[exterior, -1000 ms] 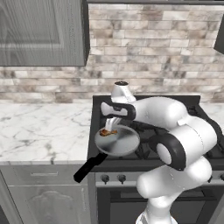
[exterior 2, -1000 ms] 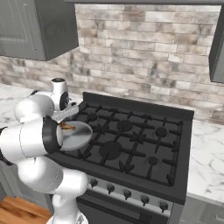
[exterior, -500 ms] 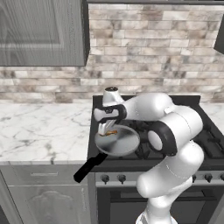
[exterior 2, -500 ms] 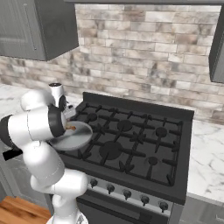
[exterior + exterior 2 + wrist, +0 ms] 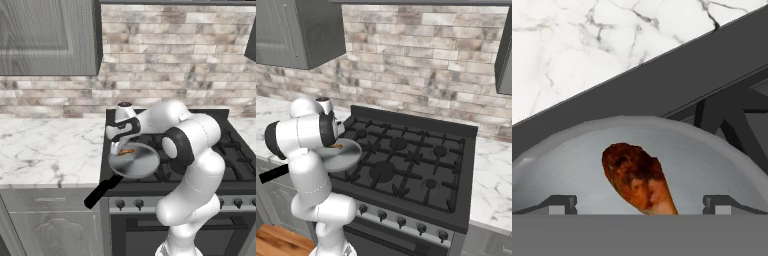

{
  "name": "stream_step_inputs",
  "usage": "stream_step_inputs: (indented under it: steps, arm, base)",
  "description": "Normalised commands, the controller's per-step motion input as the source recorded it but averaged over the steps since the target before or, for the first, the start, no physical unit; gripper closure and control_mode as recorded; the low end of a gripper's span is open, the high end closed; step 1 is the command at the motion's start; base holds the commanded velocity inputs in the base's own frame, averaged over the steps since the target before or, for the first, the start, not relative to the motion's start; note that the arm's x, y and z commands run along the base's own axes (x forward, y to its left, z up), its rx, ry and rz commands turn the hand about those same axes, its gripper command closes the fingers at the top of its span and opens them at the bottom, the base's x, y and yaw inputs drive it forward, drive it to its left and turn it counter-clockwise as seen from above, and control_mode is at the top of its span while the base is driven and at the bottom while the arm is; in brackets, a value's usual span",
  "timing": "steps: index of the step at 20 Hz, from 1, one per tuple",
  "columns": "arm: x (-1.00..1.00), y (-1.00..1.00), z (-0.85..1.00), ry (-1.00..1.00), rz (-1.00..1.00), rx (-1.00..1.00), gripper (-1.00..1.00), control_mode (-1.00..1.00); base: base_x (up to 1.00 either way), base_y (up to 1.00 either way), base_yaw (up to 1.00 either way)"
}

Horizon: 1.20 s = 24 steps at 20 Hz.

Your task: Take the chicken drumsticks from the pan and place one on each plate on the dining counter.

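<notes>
With my two dark fingertips (image 5: 562,204) spread wide and gripping nothing, my gripper (image 5: 640,205) hangs just above the round shallow grey metal pan (image 5: 722,165). One golden-brown roasted chicken drumstick (image 5: 637,177) lies inside it, between my tips. Pan sits on the black gas stove (image 5: 220,160), front left, its black handle (image 5: 102,190) overhanging the edge, beside the white marble worktop (image 5: 45,150).

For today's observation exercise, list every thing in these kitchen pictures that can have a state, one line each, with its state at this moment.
gripper: open, fingers either side of the drumstick, not closed on it.
chicken drumstick: lying in the pan, not gripped.
pan: on the stove's front left, handle pointing out over the front edge.
stove: no flame visible on any burner.
upper cabinet: door closed.
</notes>
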Motion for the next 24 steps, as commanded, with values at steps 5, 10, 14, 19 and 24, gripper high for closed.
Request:
stream_step_inputs:
  steps: [5,10,14,19,24]
  arm:
    - [0.27,0.13,-0.17,0.0,0.0,0.0,-1.0,-1.0]
    - [0.12,0.09,-0.09,0.0,0.0,0.0,-1.0,-1.0]
    - [-0.05,0.01,-0.1,-0.03,0.0,-0.01,-1.0,-1.0]
    - [-0.14,0.0,-0.06,-0.07,0.0,-0.03,-1.0,-1.0]
    - [-0.14,0.0,-0.08,-0.06,-0.03,-0.01,-1.0,-1.0]
  base:
    - [0.0,0.0,0.0]
    - [0.0,0.0,0.0]
    - [0.0,0.0,0.0]
    - [0.0,0.0,0.0]
    - [0.0,0.0,0.0]
